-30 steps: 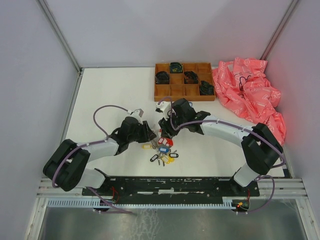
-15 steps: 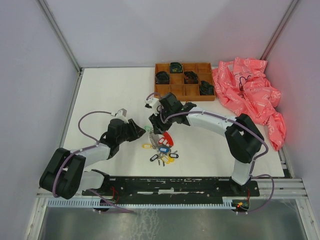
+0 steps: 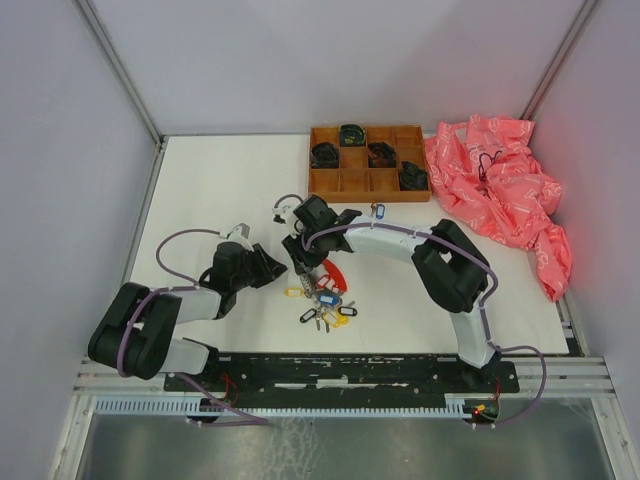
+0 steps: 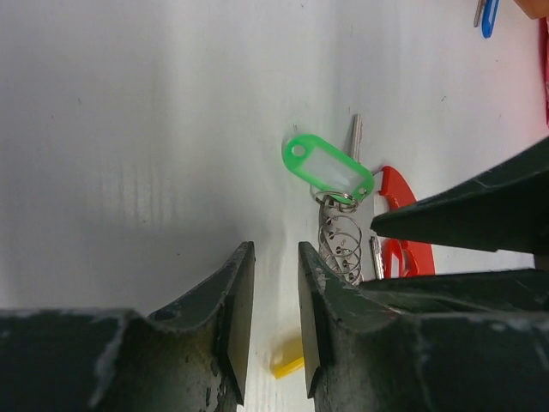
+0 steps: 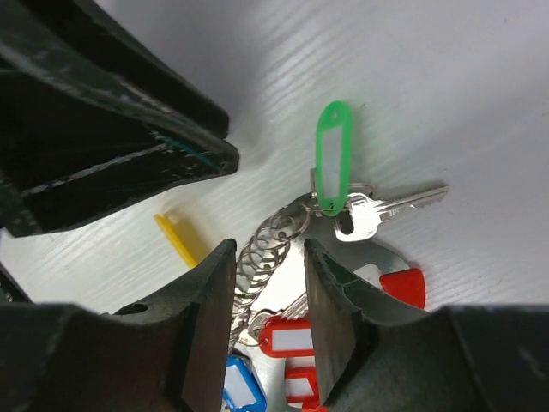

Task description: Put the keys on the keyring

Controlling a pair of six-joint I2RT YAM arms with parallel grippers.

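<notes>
The keyring [image 5: 268, 242], a chain of thin silvery wire rings, lies on the table with red [image 5: 292, 339] and blue [image 5: 241, 388] tags and a curved red strap [image 4: 400, 196] beside it. A key with a green tag [image 5: 333, 163] lies at its end; the tag also shows in the left wrist view [image 4: 328, 170]. My right gripper [image 5: 268, 249] is open just above the rings, which lie between its jaws. My left gripper [image 4: 274, 253] is open and empty, a short way left of the green tag. In the top view the bunch [image 3: 325, 296] lies below the right gripper [image 3: 303, 252], with the left gripper [image 3: 278, 266] to its left.
A yellow tag [image 5: 176, 239] lies loose between the two grippers. A blue-tagged key [image 3: 377, 210] lies alone near the brown compartment tray [image 3: 333, 182], which holds dark coiled items. A crumpled pink bag [image 3: 500, 185] fills the back right.
Both grippers moved left. The left one pulled back from the bunch. The right one now hangs over the rings, and the green-tagged key lies on the table.
</notes>
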